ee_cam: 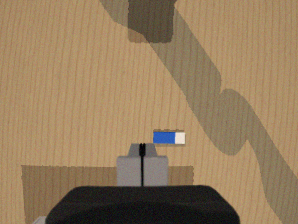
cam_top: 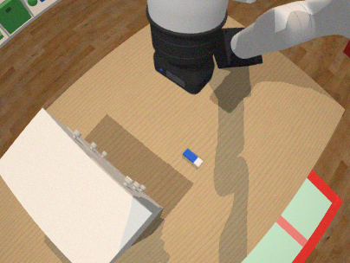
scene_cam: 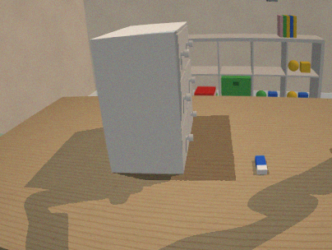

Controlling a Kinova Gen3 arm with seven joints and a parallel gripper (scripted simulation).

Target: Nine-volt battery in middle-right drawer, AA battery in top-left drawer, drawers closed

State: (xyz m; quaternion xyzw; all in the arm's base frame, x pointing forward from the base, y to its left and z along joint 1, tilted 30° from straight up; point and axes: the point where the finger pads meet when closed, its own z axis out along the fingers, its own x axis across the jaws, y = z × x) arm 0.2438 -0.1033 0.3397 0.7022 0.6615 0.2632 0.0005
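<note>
The white chest (cam_top: 74, 186) (scene_cam: 140, 103) stands upright at the left in the top and exterior views. Its drawer fronts with pale knobs are seen nearly edge-on; no drawer stands far out, but small gaps cannot be judged. No battery can be made out in any view. My gripper (ee_cam: 142, 158) is shut with nothing between its fingertips. It is above the table, out in front of the chest; its fingertips are hidden behind the housing in the top view.
A small blue-and-white block (cam_top: 192, 158) (scene_cam: 260, 164) (ee_cam: 169, 137) lies on the table in front of the chest, just right of the fingertips in the wrist view. A red-edged pale green panel (cam_top: 337, 202) is at the lower right. Shelves (scene_cam: 255, 38) stand in the background.
</note>
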